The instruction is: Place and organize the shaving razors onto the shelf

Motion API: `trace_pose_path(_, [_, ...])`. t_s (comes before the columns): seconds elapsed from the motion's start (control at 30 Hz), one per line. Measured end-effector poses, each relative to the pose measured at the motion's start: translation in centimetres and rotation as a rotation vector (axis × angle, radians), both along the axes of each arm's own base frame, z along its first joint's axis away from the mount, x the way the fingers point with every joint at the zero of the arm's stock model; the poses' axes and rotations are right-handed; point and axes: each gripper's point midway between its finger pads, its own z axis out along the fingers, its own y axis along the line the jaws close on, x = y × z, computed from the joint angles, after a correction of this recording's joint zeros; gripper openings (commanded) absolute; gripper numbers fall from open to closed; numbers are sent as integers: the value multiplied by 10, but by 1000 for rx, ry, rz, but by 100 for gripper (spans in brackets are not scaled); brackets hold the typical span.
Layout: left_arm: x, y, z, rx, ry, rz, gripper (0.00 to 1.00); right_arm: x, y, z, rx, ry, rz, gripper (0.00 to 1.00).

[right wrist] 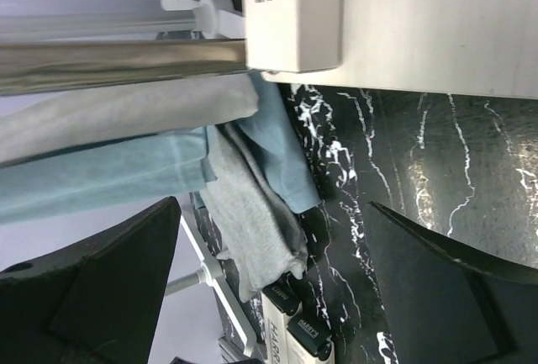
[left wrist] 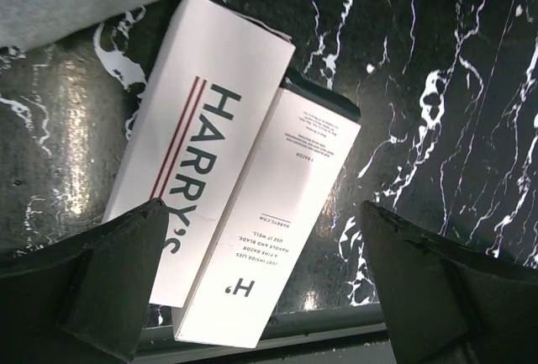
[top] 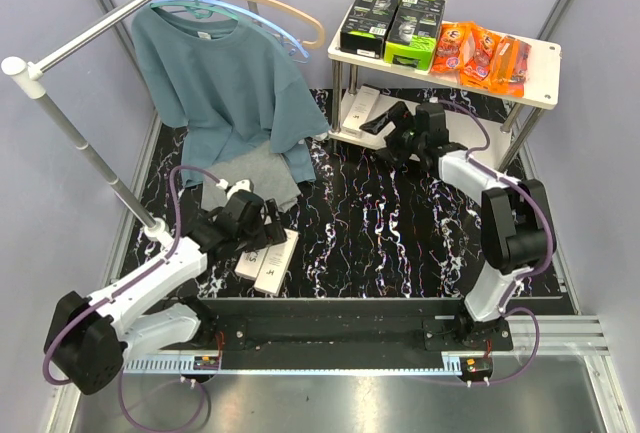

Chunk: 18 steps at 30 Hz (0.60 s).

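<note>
We see a robot test cell staged like a shop: bare lilac walls (top: 40, 183), a clothes rail (top: 100, 28) at ten o'clock, a shelf (top: 546, 71) of packaged razors (top: 392, 18) at one o'clock, two arms (top: 150, 278) bolted at six.

Shelf (top: 545, 61) — lime-black boxes (top: 412, 31), orange packs (top: 480, 53) on top; marble table (top: 400, 233) — two white boxes (top: 268, 261), grey cloth (top: 255, 178)

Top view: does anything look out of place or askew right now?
Yes: two white Harry's boxes lie slanted on the black table, off the shelf, beneath the open left hand.
</note>
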Motion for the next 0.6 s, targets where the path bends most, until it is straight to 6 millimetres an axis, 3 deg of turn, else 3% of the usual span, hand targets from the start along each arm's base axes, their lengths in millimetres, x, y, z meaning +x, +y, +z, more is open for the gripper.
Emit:
trace_pose_path(0.13, [-3, -7, -5, -12, 29, -37, 99, -10, -2, 8, -2, -18, 7, 100])
trace_pose_path(0.37, [-4, -19, -12, -38, 65, -85, 99, -46, -11, -15, -21, 42, 9, 100])
trace_pose_path(0.6, [-6, -29, -25, -37, 106, -128, 99, -70, -15, -13, -12, 42, 23, 100])
